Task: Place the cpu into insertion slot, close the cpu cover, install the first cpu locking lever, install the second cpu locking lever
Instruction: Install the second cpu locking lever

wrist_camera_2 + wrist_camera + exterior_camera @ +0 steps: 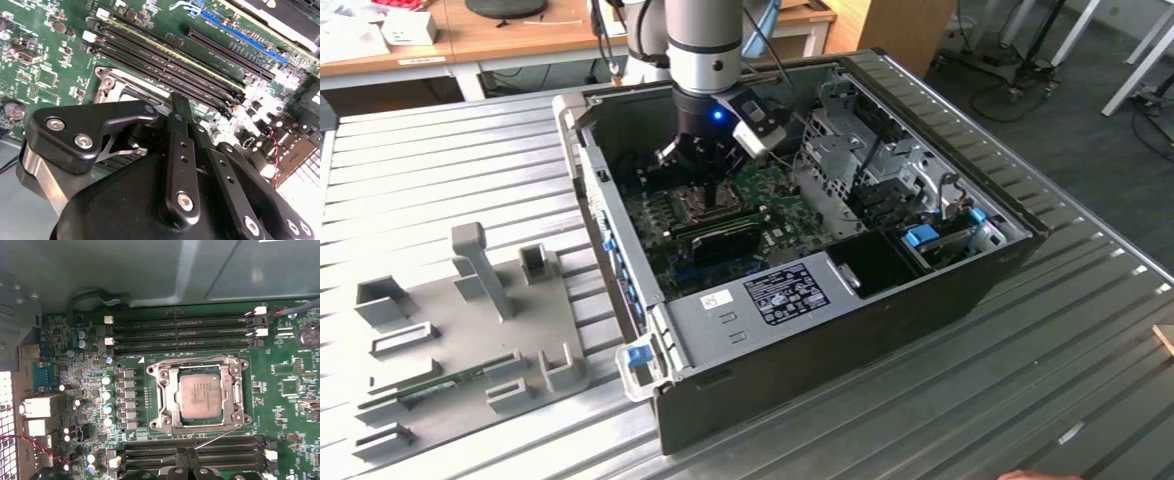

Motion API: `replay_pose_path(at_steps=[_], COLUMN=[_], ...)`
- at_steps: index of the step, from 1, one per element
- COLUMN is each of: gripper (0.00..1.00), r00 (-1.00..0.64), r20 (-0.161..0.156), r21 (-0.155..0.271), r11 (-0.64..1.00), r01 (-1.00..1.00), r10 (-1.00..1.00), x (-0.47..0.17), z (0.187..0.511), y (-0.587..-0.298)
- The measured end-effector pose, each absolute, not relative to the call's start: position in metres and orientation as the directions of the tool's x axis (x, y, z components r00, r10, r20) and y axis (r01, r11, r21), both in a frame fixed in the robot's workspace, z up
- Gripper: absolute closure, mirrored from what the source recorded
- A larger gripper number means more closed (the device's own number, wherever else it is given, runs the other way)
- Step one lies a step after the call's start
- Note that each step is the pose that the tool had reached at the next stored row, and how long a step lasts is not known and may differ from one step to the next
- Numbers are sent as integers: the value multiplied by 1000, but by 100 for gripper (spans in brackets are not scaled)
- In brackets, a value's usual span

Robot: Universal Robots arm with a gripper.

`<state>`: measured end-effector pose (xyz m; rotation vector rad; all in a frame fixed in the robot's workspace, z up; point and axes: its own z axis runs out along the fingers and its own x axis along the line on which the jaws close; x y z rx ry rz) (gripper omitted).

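While the arm hangs over the open computer case (pixel 854 250), the gripper (pixel 700 185) sits low above the green circuit board (pixel 280 415), just beside the socket; its fingers are closed on nothing. Item: cpu (pixel 201 397), flat square chip, dull silver-grey top with faint print, seated in the insertion slot (pixel 172 374) between two banks of long black memory slots (pixel 180 332). Item: cpu cover (pixel 235 390), thin silvery frame, lying down around the chip. Item: thin wire lever (pixel 220 435), slanting outward from one socket corner.
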<state>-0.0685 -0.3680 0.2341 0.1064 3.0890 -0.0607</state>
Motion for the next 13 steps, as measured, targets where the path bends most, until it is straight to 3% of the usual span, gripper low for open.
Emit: replay_pose_path(at_steps=[13], gripper=[90], r00=[-996], r20=[-52], r21=[-44], r11=[997], r01=[70], r10=[67], x=[-77], z=[219], y=[-368])
